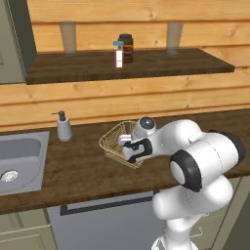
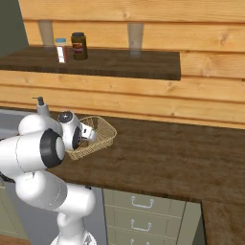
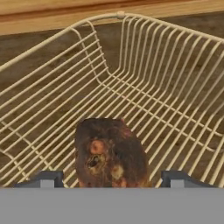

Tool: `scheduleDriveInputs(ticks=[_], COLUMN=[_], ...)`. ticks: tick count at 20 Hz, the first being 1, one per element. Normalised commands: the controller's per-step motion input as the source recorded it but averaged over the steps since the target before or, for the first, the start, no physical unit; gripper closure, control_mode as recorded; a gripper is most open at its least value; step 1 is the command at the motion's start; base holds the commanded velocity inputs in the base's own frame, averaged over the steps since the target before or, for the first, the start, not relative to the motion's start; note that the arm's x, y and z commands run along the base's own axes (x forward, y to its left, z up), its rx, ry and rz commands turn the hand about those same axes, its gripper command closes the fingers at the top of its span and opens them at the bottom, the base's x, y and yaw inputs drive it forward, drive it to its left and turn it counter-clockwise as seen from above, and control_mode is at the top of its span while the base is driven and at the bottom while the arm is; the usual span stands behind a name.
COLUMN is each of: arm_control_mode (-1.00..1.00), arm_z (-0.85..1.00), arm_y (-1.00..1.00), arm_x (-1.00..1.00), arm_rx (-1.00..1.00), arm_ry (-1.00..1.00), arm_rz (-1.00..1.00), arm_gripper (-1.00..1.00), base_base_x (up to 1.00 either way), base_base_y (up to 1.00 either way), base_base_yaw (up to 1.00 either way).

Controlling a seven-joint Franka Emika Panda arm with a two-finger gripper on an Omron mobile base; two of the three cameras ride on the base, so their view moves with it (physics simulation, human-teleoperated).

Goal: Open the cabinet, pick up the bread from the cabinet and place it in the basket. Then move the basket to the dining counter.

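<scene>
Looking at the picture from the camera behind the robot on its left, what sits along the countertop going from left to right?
Sink → soap dispenser → basket → the robot's white arm, whose pincer end reaches down into the basket.

Even soft rendered light, faint shadows, slightly blurry.

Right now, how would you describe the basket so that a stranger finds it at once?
Look at the dark wooden counter under the plank wall, right of the steel sink. The basket sits there, past the grey soap dispenser. It alone is tan-gold wire mesh with flaring sides, and the brown bread lies inside.
</scene>
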Motion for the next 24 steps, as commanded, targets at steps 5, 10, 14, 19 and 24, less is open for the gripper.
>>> scheduleDriveInputs(ticks=[5,10,14,19,24], arm_control_mode=[-1.00,-1.00,-1.00,-1.00,-1.00], arm_z=[0.33,0.54,0.31,-0.12,-0.43], arm_y=[0.11,0.64,0.71,0.52,0.03], arm_x=[-0.04,-0.43,-0.29,-0.06,0.01], arm_rx=[0.00,0.00,-0.03,-0.24,-0.19], arm_ry=[0.00,0.06,0.20,0.13,0.16], arm_rz=[0.00,0.10,0.15,0.06,0.00], arm_gripper=[-1.00,-1.00,-1.00,-1.00,-1.00], base_base_x=[0.00,0.00,0.00,0.00,0.00], base_base_y=[0.00,0.00,0.00,0.00,0.00], base_base_yaw=[0.00,0.00,0.00,0.00,0.00])
